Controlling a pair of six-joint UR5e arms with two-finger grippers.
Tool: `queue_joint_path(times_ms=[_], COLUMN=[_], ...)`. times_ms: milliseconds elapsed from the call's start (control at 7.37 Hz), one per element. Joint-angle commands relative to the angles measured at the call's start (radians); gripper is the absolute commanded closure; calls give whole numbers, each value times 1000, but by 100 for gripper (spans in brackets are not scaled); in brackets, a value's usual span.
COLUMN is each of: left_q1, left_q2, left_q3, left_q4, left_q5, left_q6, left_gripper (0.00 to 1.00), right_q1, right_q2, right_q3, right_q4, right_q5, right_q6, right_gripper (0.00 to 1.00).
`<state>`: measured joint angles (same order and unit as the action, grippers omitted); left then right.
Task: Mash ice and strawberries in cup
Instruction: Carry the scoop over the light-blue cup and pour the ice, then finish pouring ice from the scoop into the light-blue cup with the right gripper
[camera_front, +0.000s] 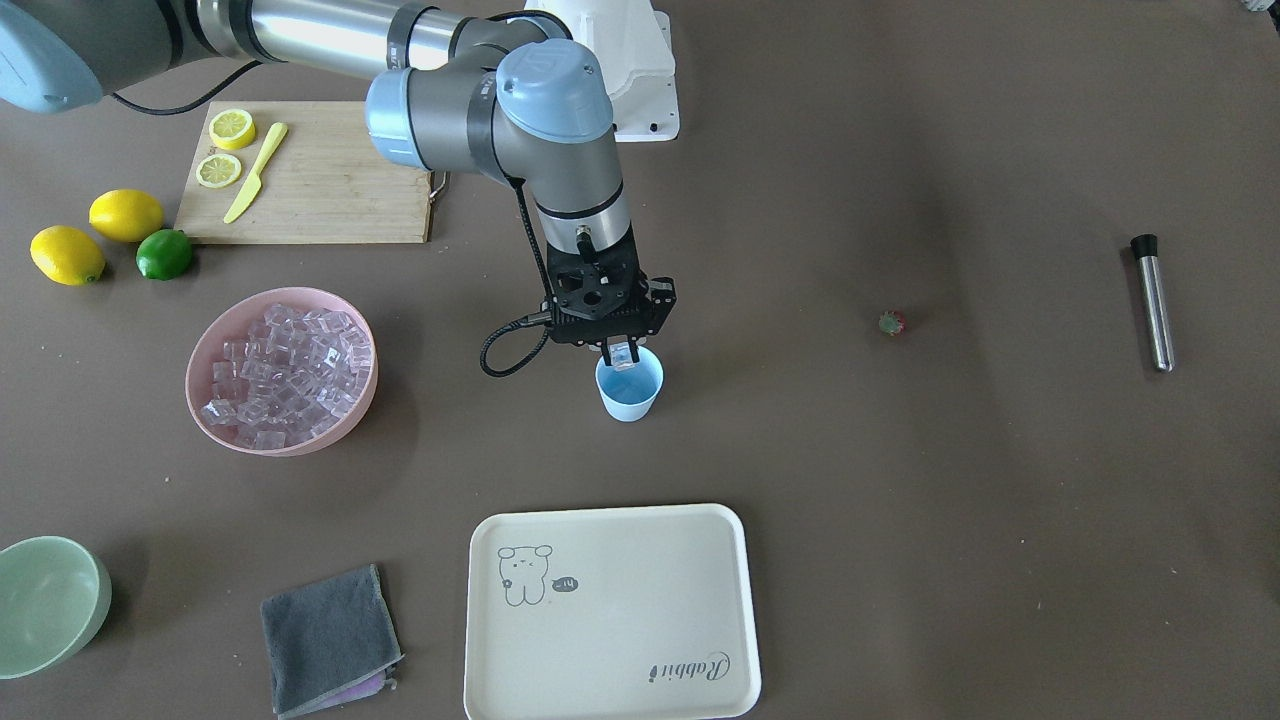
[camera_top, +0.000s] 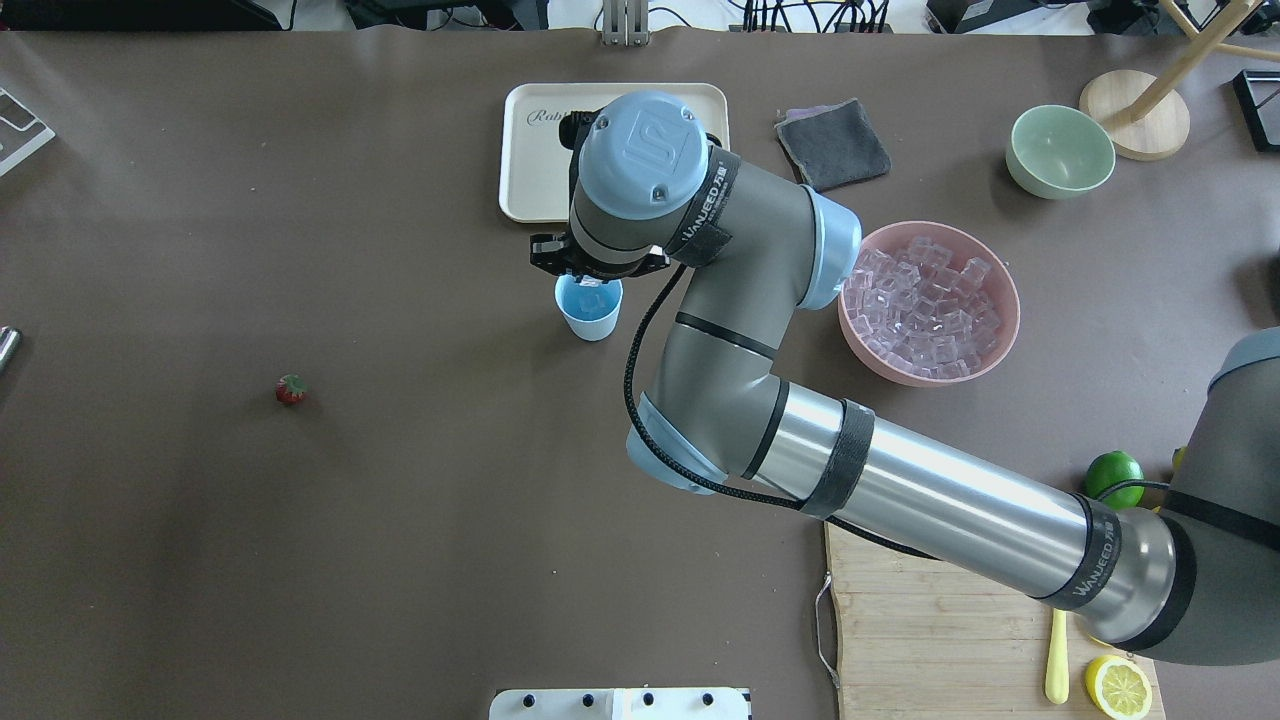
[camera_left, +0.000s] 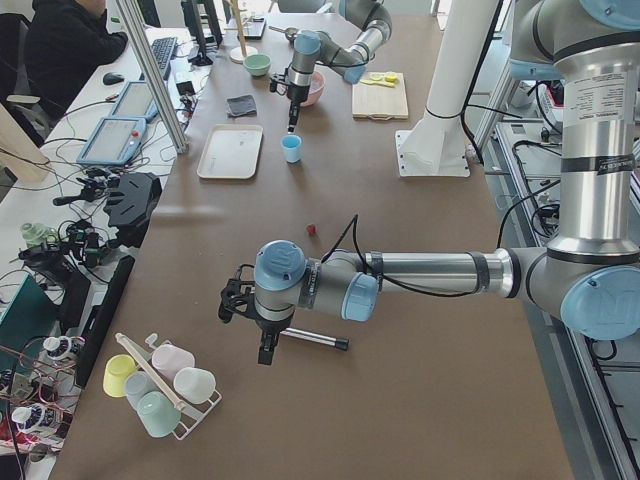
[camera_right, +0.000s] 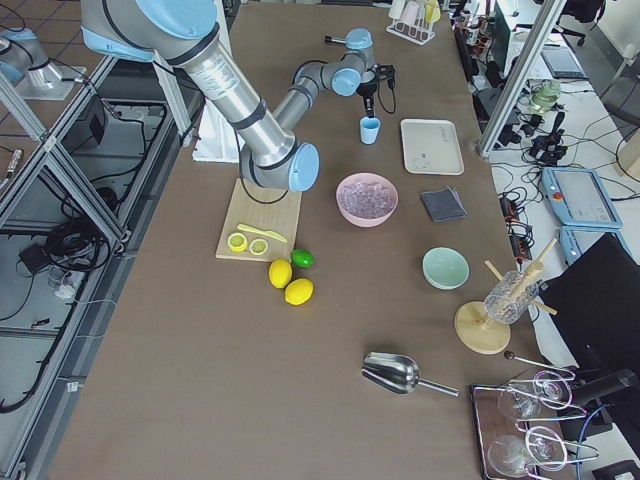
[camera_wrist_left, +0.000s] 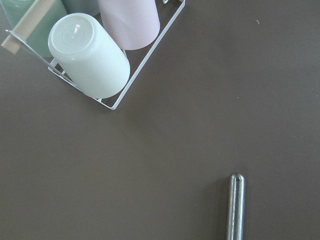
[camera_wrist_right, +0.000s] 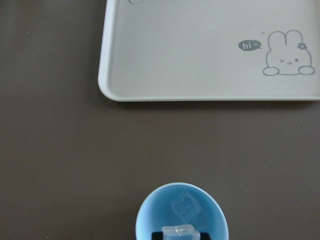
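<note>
The light blue cup (camera_front: 628, 392) stands mid-table, in front of the cream tray (camera_front: 610, 610). My right gripper (camera_front: 623, 352) hangs just above the cup's rim, shut on one clear ice cube (camera_wrist_right: 180, 232). Another ice cube (camera_wrist_right: 186, 208) lies inside the cup (camera_wrist_right: 145, 216). More ice (camera_front: 290, 372) fills the pink bowl (camera_front: 205, 345). The small red strawberry (camera_front: 892, 322) lies alone on the table, far from the cup. My left gripper (camera_left: 264, 346) hovers by a steel rod (camera_left: 315, 340). I cannot tell whether it is open or shut.
A cutting board (camera_front: 320, 190) holds lemon slices and a yellow knife. Two lemons (camera_front: 95, 235) and a lime (camera_front: 164, 254) lie beside it. A grey cloth (camera_front: 330, 640) and a pale green bowl (camera_front: 45, 600) sit near the tray. A wire rack of cups (camera_wrist_left: 95, 55) is by the left arm.
</note>
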<state>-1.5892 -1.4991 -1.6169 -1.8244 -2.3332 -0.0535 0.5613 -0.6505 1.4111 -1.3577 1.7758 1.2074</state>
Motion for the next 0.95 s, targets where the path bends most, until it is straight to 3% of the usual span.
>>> queue_joint_path(times_ms=[0,136,271,407,679,814], left_q1=[0,0,0,0,0,2], left_q2=[-3,-3,-3,-3,-6,-12], left_q3=[17,20,20,18,8,-1], left_q4=[-1,-1,-1,-1,-6,-6], left_q5=[0,0,0,0,0,0], left_q6=[3,3,3,3,-5,-6], left_gripper=[1,1,1,1,1,1], right_q1=[-15,-12,-12,-14,9,52], right_q2=[-7,-3,-1,-1,-15,-35], right_q3=[-44,-44,-44,-44,-21,47], right_q4=[61,61,60,57,33,-77], right_q5=[-29,-29,-29,-30,-3,51], right_q6=[24,24,26,26,20,-36], right_gripper=[98,97,83,1,0,0])
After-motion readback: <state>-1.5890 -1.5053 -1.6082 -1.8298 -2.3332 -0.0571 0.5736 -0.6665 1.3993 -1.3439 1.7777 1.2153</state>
